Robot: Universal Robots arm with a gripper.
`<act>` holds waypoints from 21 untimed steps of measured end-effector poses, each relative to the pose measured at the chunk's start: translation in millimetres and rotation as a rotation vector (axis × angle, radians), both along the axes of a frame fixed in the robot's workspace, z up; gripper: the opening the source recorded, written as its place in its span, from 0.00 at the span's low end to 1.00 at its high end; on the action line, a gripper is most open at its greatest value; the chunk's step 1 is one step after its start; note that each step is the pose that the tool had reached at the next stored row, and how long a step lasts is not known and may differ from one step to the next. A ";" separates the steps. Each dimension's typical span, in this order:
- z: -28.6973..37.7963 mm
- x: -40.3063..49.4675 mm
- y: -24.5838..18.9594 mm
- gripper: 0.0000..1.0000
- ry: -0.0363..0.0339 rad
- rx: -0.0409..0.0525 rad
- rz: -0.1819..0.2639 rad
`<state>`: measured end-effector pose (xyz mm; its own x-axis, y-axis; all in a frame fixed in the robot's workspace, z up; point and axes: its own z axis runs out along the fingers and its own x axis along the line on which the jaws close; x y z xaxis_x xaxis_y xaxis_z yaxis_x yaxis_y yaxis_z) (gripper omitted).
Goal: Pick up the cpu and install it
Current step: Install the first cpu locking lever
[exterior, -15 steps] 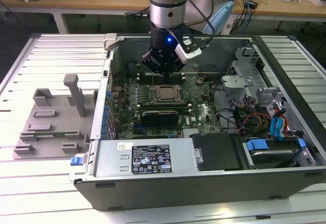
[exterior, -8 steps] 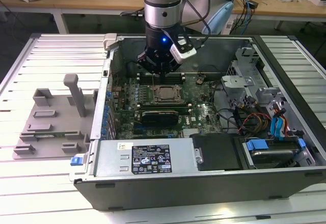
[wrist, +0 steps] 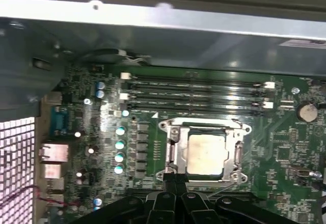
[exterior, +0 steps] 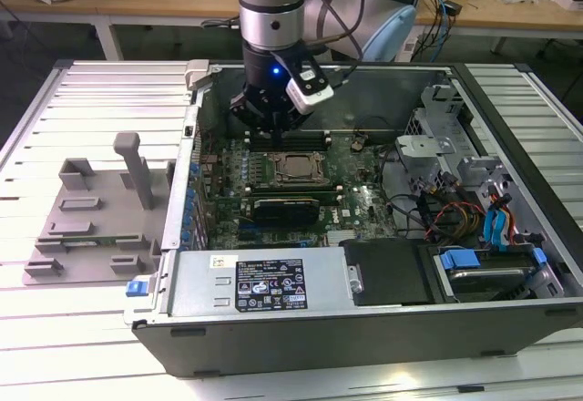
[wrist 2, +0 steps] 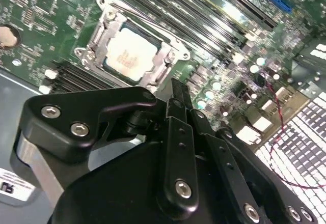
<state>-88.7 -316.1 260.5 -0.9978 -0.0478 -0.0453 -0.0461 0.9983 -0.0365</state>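
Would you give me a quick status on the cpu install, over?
Copy: gripper shut, holding nothing, hovering by the socket edge. The cpu sits in the socket. Nothing between them.

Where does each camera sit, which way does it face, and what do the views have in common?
Exterior view: off the arm, above the open computer case, looking down inside; the arm and claw hang over the motherboard.
First wrist view: on the arm, facing the motherboard; the claw shows in front.
Second wrist view: on the arm, looking past the shut claw at the motherboard.
All three share the cpu in its socket.
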 end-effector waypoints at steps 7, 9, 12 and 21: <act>0.0 -13.7 -0.1 0.11 0.0000 0.0118 0.000; 0.0 -13.7 -0.3 0.11 0.0000 0.0297 0.000; 0.0 -13.7 -0.8 0.11 0.0000 0.0788 0.000; 0.0 -16.4 -2.7 0.11 0.0000 0.2529 0.000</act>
